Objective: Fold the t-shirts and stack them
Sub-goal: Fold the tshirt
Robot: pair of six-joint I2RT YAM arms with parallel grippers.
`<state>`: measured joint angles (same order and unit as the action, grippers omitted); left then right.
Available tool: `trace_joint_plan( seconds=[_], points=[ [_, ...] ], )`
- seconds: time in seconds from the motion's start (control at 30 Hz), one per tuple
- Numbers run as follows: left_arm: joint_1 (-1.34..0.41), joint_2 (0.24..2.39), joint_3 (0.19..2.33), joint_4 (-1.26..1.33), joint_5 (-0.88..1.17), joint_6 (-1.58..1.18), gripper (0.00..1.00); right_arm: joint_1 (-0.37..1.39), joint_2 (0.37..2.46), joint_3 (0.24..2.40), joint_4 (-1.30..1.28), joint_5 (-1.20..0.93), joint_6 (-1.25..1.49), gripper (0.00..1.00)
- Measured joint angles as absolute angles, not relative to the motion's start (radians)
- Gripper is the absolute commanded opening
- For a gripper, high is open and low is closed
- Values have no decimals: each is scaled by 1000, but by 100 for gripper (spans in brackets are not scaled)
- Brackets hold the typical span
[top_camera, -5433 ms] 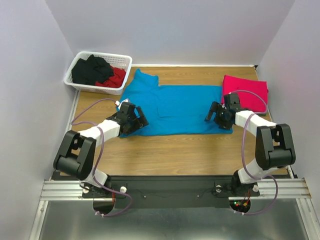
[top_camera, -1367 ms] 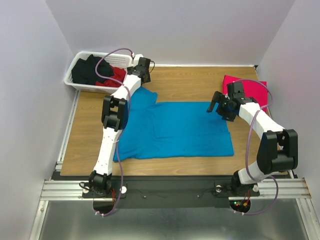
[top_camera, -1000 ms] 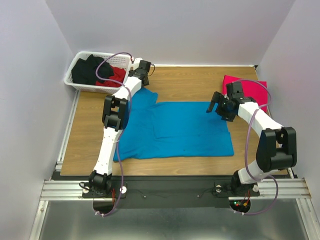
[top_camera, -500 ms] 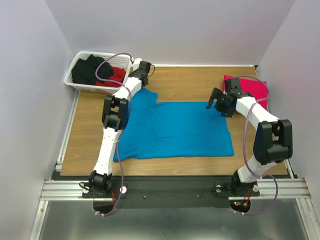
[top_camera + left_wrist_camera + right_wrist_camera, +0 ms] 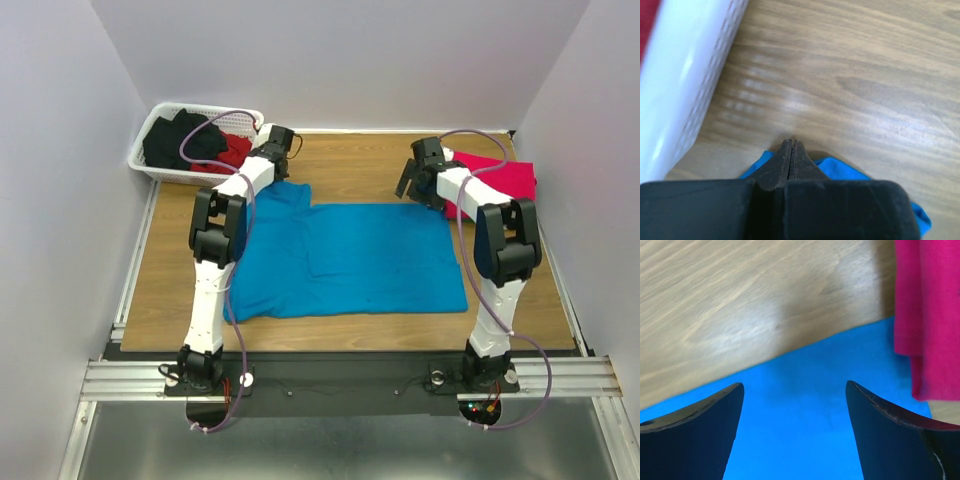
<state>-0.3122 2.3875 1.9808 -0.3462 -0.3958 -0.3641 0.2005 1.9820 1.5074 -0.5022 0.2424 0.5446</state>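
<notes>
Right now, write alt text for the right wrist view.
Two black fingers, spread open, hover over a turquoise-blue t-shirt lying on a wooden table. A folded pinkish-red t-shirt overlaps it at the frame's right side.

**Left arm** [image 5: 213, 262]: 1 unit, white links with black joints. The base is at the near left edge. The arm reaches almost fully stretched toward the far left, with the elbow joint about midway and the forearm angled slightly right.

**Left end effector** [image 5: 279, 138]: at the far end of the reach, pointing away from the base. In the wrist view its 2 black fingers [image 5: 785, 160] are pressed flat together, with no gap at the tips.

**Right arm** [image 5: 497, 255]: 1 unit, same build. The base is at the near right edge. The upper link runs straight forward and the forearm bends left at the elbow.

**Right end effector** [image 5: 410, 182]: pointing left and downward. In the wrist view the 2 jaws are spread wide, with a broad gap between them.
</notes>
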Motion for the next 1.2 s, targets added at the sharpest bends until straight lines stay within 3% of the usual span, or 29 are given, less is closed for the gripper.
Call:
trace_joint_plan(
  seconds=[0.13,0.4,0.57,0.7,0.83,1.0,1.13,1.2],
  points=[
    [-312,2338,1929,-331,-379,-362,0,212,2074,1580,-525,336,556,77],
    [-312,2247,1800,-295,-350,-361,0,218,2122,1621,-562,466,577,75],
    [-312,2199,1744,-272,-331,-361,0,218,2172,1658,-575,511,589,67],
    [-312,2165,1719,-263,-324,-361,0,218,2177,1663,-577,524,609,57],
    [-313,2130,1686,-248,-321,-360,0,223,2180,1663,-577,530,628,37],
    [-316,2070,1620,-226,-318,-361,0,224,2180,1663,-584,533,640,23],
    [-324,2014,1568,-214,-316,-362,0,224,2180,1663,-595,543,644,3],
    [-327,1985,1542,-205,-315,-364,0,224,2179,1662,-599,547,646,0]
  ],
)
